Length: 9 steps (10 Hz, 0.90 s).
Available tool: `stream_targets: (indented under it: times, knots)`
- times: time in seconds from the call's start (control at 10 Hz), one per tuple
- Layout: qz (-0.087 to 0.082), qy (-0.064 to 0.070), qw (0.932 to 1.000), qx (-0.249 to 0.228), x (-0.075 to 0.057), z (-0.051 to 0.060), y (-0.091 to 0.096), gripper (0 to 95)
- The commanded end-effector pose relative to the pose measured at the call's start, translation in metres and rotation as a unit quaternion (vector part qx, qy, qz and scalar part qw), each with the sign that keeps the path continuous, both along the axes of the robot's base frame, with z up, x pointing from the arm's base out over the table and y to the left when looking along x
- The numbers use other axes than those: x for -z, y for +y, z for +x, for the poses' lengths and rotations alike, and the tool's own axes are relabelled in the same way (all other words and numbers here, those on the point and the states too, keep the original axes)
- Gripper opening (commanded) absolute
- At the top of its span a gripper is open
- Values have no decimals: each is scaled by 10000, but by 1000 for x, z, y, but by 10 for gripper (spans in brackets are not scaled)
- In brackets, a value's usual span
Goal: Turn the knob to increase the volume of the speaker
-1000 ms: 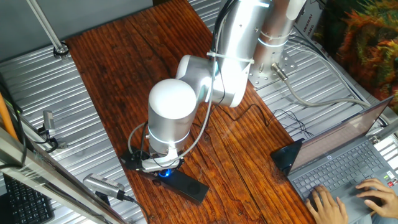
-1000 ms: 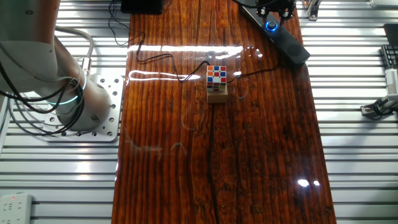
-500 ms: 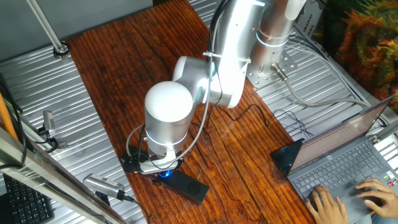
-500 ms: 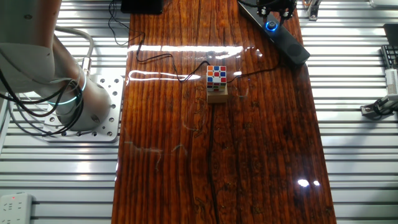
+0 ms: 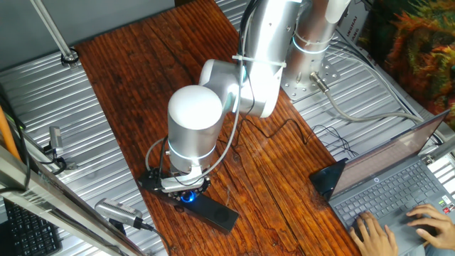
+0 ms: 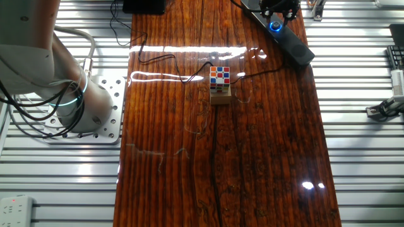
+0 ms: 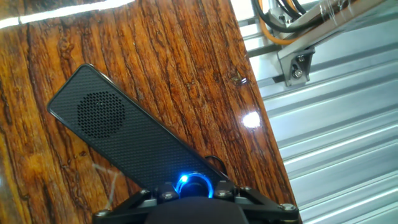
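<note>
The speaker [image 5: 215,212] is a long black bar lying aslant near the wooden table's edge; it also shows in the other fixed view [image 6: 294,41] and in the hand view [image 7: 124,134]. The knob [image 7: 193,185] glows blue at its middle, and shows in both fixed views [image 5: 188,197] [image 6: 275,26]. My gripper [image 7: 193,193] points straight down on the knob, with a fingertip [image 7: 166,193] close against each side of the blue ring. It looks shut on the knob. The gripper [image 5: 182,189] hides the speaker's far half in one fixed view.
A colour cube on a wooden block [image 6: 219,84] stands mid-table, with a thin black cable [image 6: 170,60] running past it. A laptop [image 5: 398,185] with a person's hands [image 5: 419,222] is at the right. The arm's base [image 6: 95,107] is bolted beside the table. Metal fixtures [image 7: 298,62] lie past the table edge.
The arm's wrist and elbow have shifted slightly, first left then back. The gripper has stayed on the knob and the speaker has not moved.
</note>
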<state>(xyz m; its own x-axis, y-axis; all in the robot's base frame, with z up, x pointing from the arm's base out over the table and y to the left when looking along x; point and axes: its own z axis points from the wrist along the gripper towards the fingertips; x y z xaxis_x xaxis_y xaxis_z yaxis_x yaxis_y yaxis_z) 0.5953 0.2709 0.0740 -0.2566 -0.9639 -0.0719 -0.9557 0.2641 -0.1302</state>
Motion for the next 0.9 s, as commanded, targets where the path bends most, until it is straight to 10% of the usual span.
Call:
stream_targets:
  times: [0.1,0.9]
  knots:
    - [115,-23,9999,30,0,0,0,380]
    - [166,-7,9998,104,0,0,0,380]
